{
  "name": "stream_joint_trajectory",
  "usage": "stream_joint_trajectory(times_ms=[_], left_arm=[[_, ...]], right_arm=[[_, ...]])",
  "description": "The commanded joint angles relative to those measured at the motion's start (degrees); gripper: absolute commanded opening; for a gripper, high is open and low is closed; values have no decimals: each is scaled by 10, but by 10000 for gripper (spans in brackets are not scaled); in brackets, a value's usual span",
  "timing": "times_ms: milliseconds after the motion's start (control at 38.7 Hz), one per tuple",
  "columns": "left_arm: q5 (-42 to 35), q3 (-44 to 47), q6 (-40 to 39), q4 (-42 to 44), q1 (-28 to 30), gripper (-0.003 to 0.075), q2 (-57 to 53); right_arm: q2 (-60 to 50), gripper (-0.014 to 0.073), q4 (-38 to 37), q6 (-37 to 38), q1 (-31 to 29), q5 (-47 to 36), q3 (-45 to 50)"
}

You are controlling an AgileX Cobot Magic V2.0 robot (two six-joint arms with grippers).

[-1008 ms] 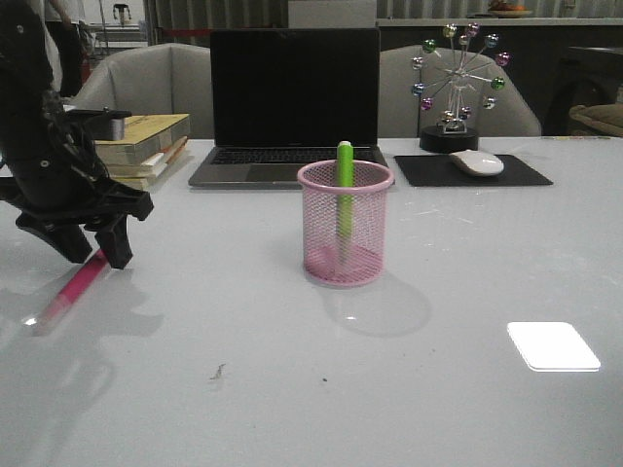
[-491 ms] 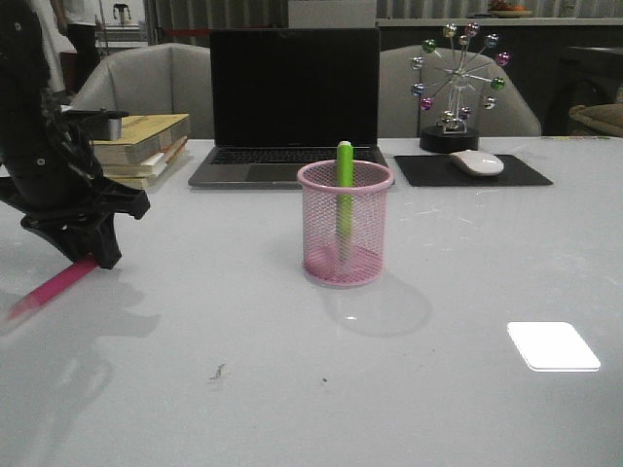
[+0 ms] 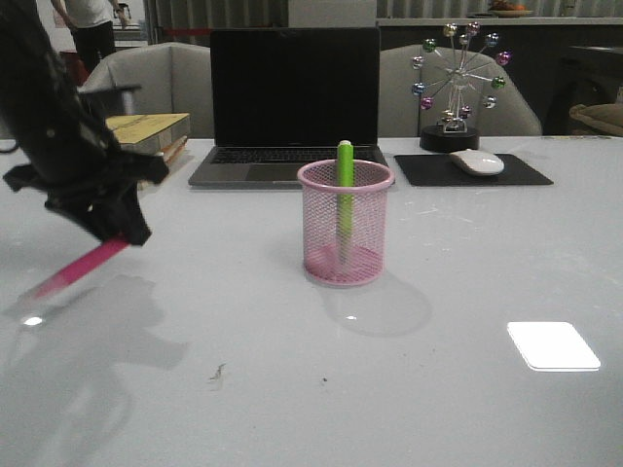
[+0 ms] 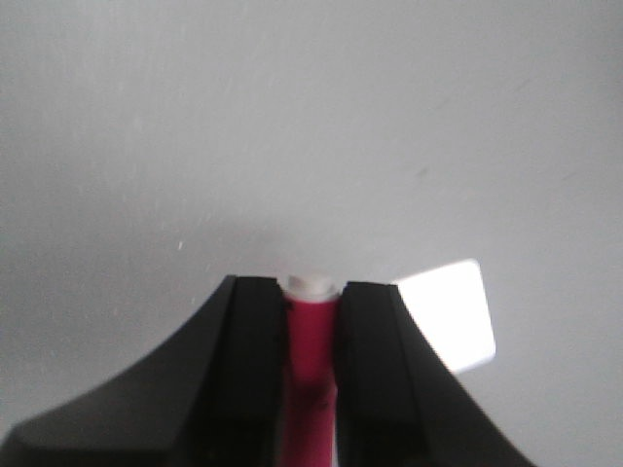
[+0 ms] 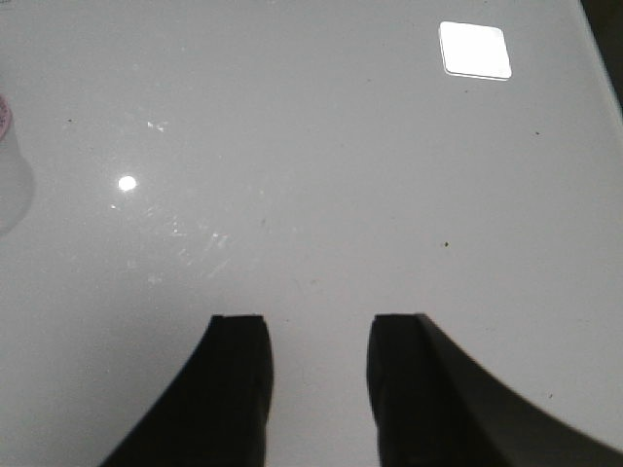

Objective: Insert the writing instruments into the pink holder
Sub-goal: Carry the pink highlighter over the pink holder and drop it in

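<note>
At the centre of the table in the front view stands the pink holder, and we already have the lime green marker upright inside it, its top poking just above the rim. We count that as half the job done.

Over at nine o'clock from the holder, well apart from it, our left gripper is clamped on the pink marker. From the front the marker slants down toward seven o'clock out of the fingers, and its whitish cap end seems to hang just clear of the tabletop, though we cannot be sure it is not touching. Our left wrist view confirms the grasp: both black fingers press against the pink marker's barrel, with its pale end showing just past them.

Our right gripper shows only in its own wrist view, with its fingers apart and nothing between them, above bare tabletop.

What we judge is left: carry the pink marker across toward three o'clock, bring it over the holder's mouth, tip it nearer upright, and let it drop in beside the green one. A laptop sits behind the holder at twelve o'clock, out of that path.
</note>
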Motion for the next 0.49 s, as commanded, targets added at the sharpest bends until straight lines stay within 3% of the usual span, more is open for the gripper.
stream_joint_trajectory(times_ms=[0,207,465], left_arm=[[-67,-17,52,-80,-4,92,-93],[-157,-17,186,-225,-32,92,-168],[-283,-17,337,-348,-122,92,-185]], right_arm=[[-2,376,-13,-1,-4,-37,-15],[-2,376,-13,-1,-4,-36,-15],[-2,376,-13,-1,-4,-31,-15]])
